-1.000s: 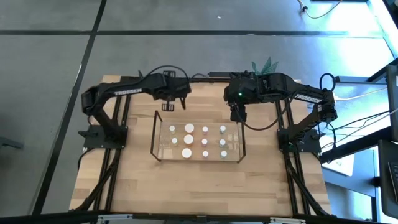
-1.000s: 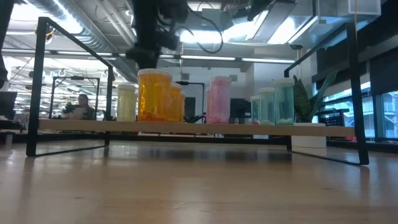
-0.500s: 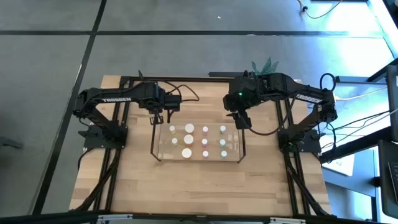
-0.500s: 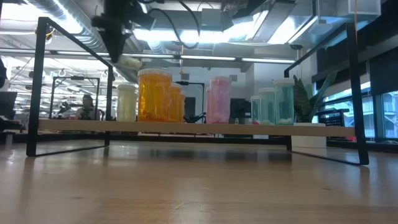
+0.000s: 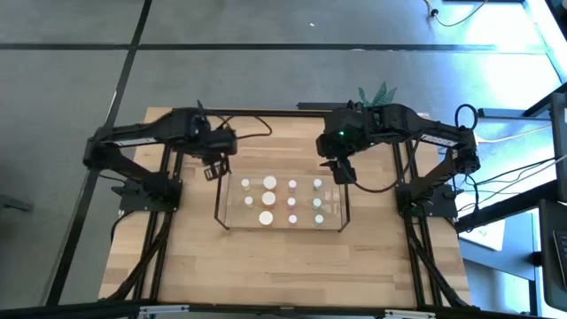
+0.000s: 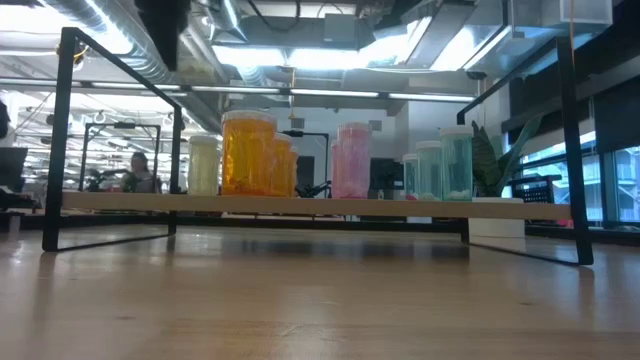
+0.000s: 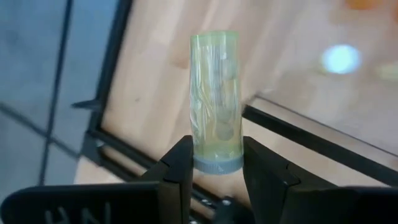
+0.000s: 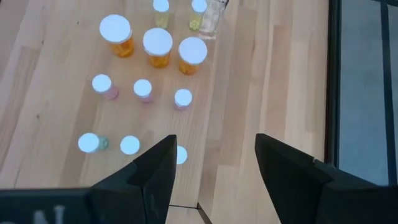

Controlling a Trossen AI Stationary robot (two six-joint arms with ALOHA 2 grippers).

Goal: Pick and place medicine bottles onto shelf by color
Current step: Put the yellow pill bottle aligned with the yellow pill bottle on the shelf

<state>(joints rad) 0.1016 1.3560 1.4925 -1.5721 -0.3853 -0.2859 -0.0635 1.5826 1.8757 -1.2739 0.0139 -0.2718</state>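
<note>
The clear shelf (image 5: 221,206) stands mid-table, with several white-capped medicine bottles on its board. In the low view they stand grouped: pale yellow (image 6: 203,165), orange (image 6: 248,152), pink (image 6: 352,160), green (image 6: 445,165). My left gripper (image 5: 213,170) hangs off the shelf's far left corner, shut on a pale yellow-green bottle (image 7: 214,99). My right gripper (image 5: 344,173) hovers open over the shelf's far right end and looks down on the bottles (image 8: 158,45), its fingers (image 8: 214,146) touching nothing. My left gripper pinches the bottle between its two fingers at the cap end (image 7: 216,158), cap toward the wrist. The fingers point steeply down and lie along the bottle. The bottle's body sticks out past the fingertips, lifted clear of table and shelf.
The shelf's thin dark frame posts (image 6: 68,140) rise at its corners. A plant (image 5: 376,91) stands at the table's far edge, its white pot (image 6: 495,225) behind the shelf's right end. Bare wood lies in front of the shelf (image 5: 275,266). A person (image 6: 135,172) sits in the room behind.
My left gripper has carried the pale bottle from the shelf's far edge toward the table's left and a little nearer, rising and rolling its wrist; it stays shut on the bottle. My right gripper has turned a little in place.
</note>
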